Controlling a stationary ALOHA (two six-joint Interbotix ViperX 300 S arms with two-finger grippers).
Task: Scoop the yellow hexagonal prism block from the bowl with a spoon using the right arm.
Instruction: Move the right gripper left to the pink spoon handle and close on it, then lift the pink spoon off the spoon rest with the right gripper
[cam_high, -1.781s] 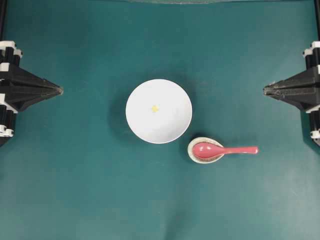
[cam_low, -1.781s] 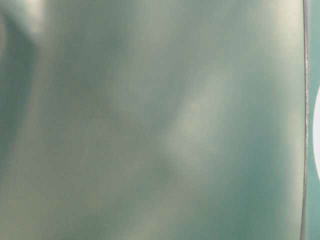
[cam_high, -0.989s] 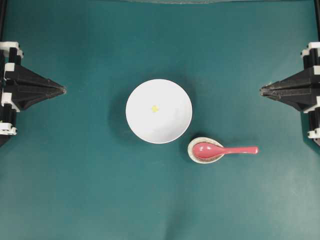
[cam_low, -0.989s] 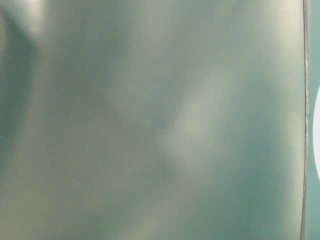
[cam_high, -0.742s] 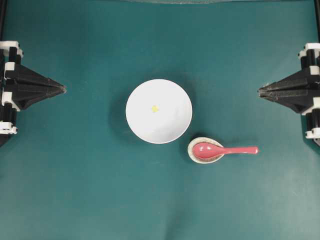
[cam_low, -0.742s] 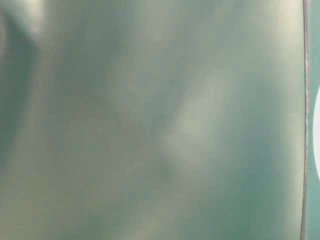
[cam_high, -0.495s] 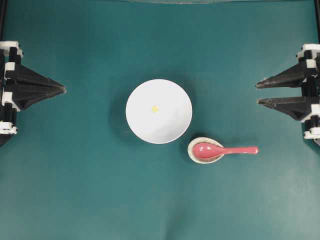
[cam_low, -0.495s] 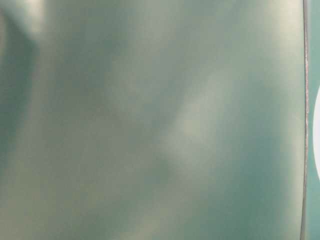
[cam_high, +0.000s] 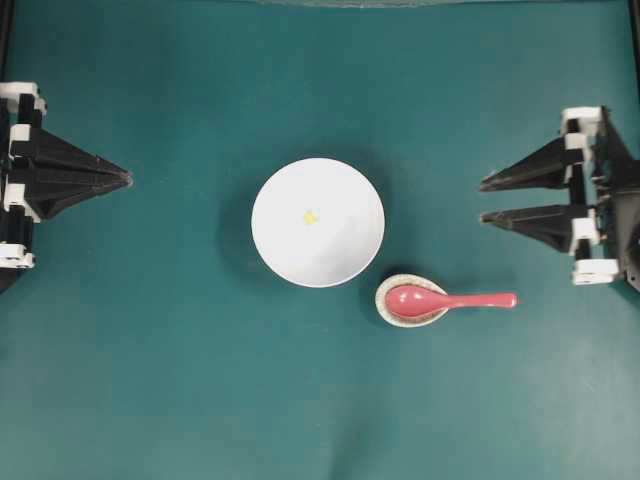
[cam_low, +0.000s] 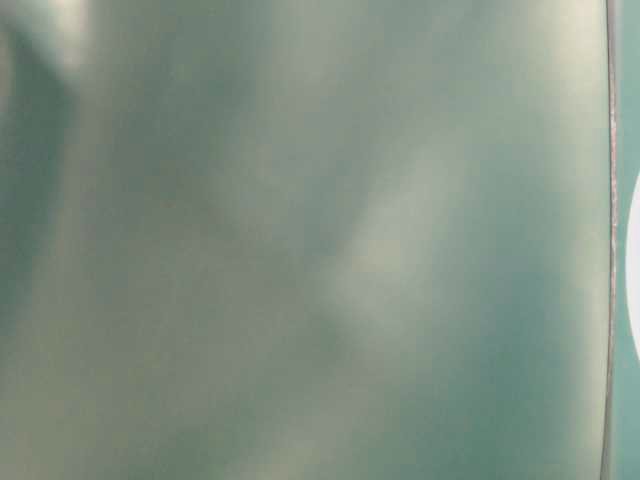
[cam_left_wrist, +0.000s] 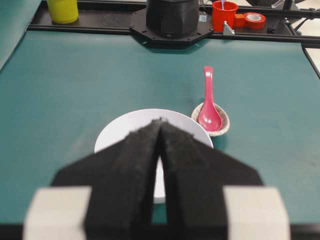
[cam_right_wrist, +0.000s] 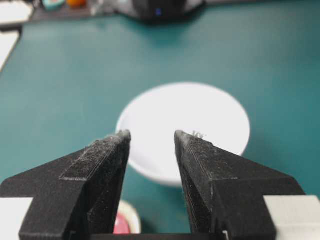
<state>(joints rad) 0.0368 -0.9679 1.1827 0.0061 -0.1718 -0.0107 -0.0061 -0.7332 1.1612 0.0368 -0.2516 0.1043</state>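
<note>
Spoon-fetching comes first: the right gripper (cam_high: 482, 201), jaws spread and empty where they were only partly open before, has advanced from the bench edge. The glossy pink-red spoon (cam_high: 450, 299) lies nearer the viewer, handle toward that arm; the yellow block (cam_high: 310, 216) sits in the white bowl (cam_high: 350, 185). The left gripper (cam_high: 126, 180) is closed.

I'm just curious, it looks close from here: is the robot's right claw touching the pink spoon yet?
Apart. The overhead view shows the right gripper, jaws open, with bare green table between it and the spoon, which lies in its speckled rest.
</note>
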